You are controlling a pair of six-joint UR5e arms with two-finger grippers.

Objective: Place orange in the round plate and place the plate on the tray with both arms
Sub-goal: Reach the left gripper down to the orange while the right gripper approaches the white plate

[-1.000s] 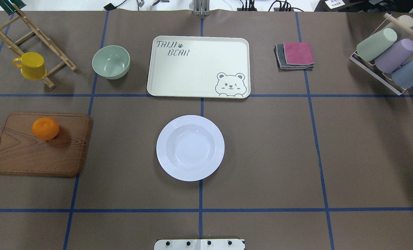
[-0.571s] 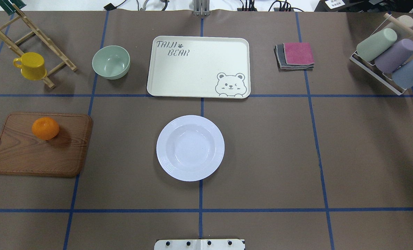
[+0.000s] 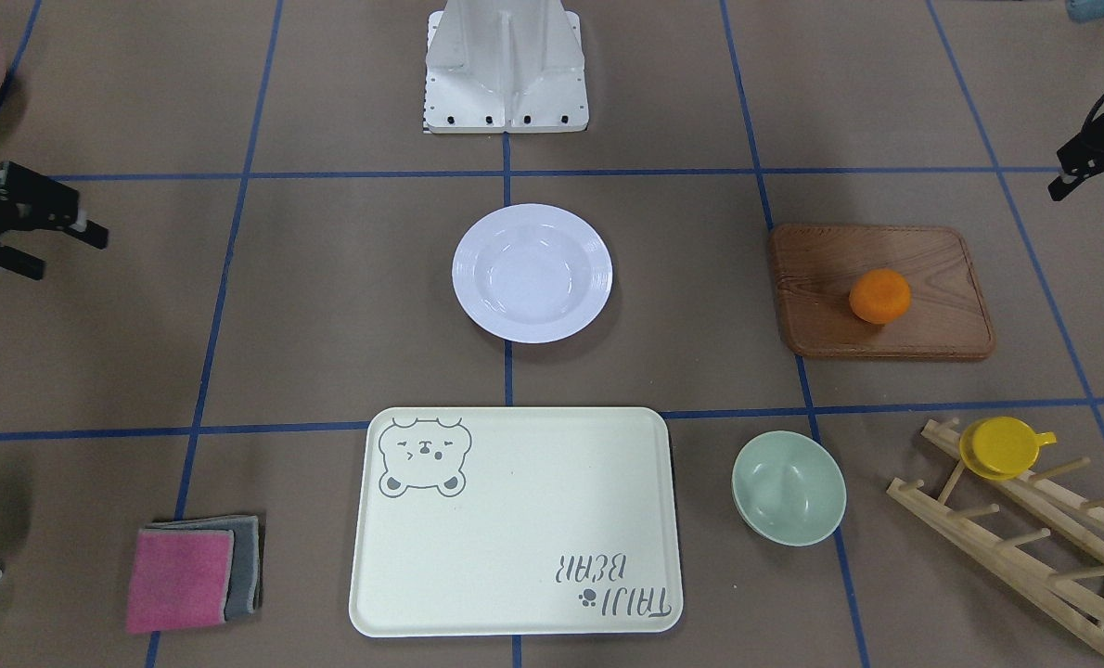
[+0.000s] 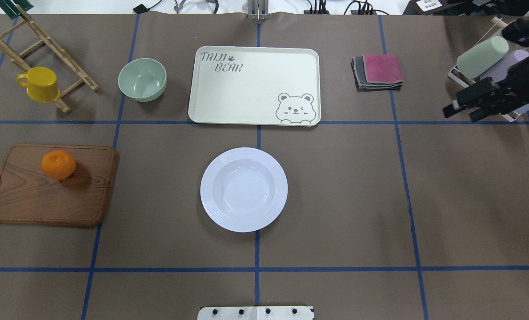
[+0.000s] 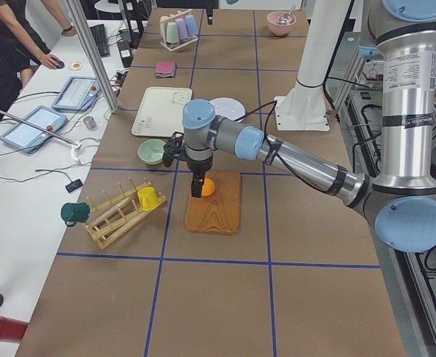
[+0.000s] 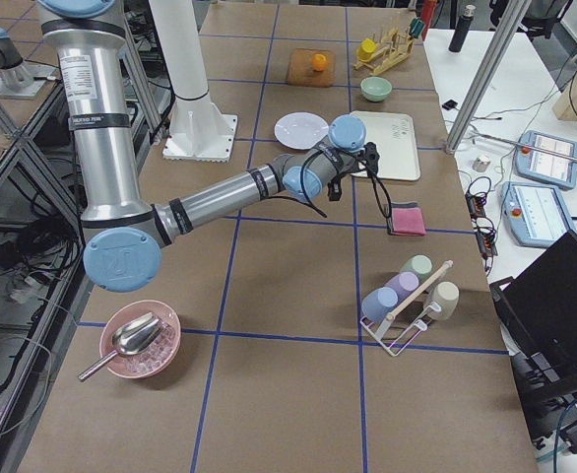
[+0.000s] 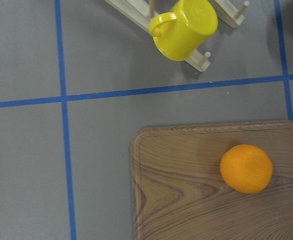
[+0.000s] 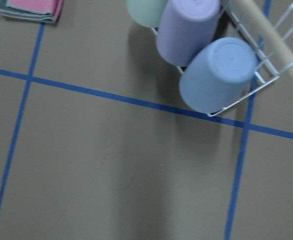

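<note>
The right claw (image 4: 462, 113) has come into the overhead view since a moment ago, when no arm showed there. It now hangs far to the plate's (image 4: 207, 191) right, beside a green cup (image 4: 482, 57), with its two fingers spread apart and nothing between them. The plate, the orange (image 4: 58, 164) and the tray (image 4: 246, 89) have not shifted. The plate lies empty in the middle of the bench (image 4: 344, 200). The orange sits well to the plate's left on a wooden board (image 4: 33, 200), apart from both claws. The tray lies just beyond the plate, on the side away from the robot, with nothing on it. The left claw (image 3: 1095, 193) shows at the edge of the front view, far out on the orange's side of the plate, fingers parted and holding nothing. Its wrist camera looks down on the orange and a yellow mug (image 7: 184, 27).
</note>
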